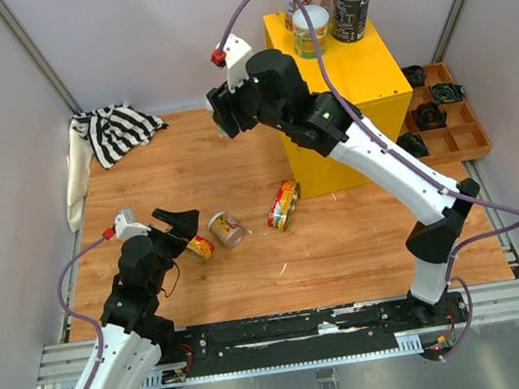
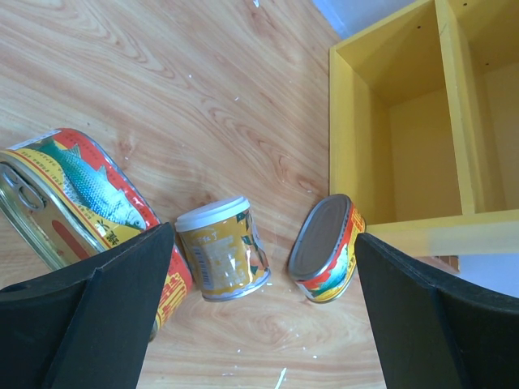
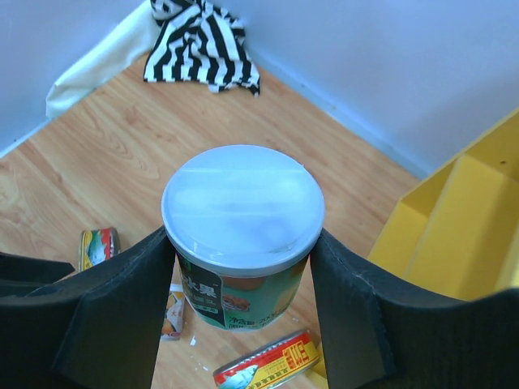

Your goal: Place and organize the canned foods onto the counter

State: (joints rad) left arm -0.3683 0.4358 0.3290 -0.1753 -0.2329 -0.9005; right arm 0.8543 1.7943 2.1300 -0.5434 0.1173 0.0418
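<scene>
1. One by one from the left: finding a striped cloth (image 1: 116, 130) lying bunched at the far-left corner of the table (image 1: 365, 237).
2. Hovering low over the table with the left gripper (image 1: 180, 225), fingers (image 2: 105, 324) spreading wide and gripping nothing.
3. Spotting a fish can (image 2: 73, 203) lying on its side right by the left finger, partly hidden under it in the wrist view; touching or apart, cannot tell.
4. Seeing a yellow can (image 2: 223, 247), white-lidded and tipped on its side, just right of the fish can, framed between the open fingers.
5. Noting a red-and-yellow can (image 2: 328, 247) resting on its side near the base of the counter (image 1: 338, 64), apart from the yellow can.
6. Holding a green can (image 3: 239, 203) upright in the right gripper (image 3: 241, 243), up in the air left of the counter, fingers (image 3: 365, 324) pressing its two sides just under the white lid.
7. Counting four cans standing upright on the counter top, toward its far edge: three white-lidded cans (image 1: 312, 30), plus a dark can (image 1: 351, 10) with a metal top at the right.
8. Finishing at a wooden tray (image 1: 462, 133) lying just right of the counter, carrying black parts (image 1: 428, 115) in its compartments.
</scene>
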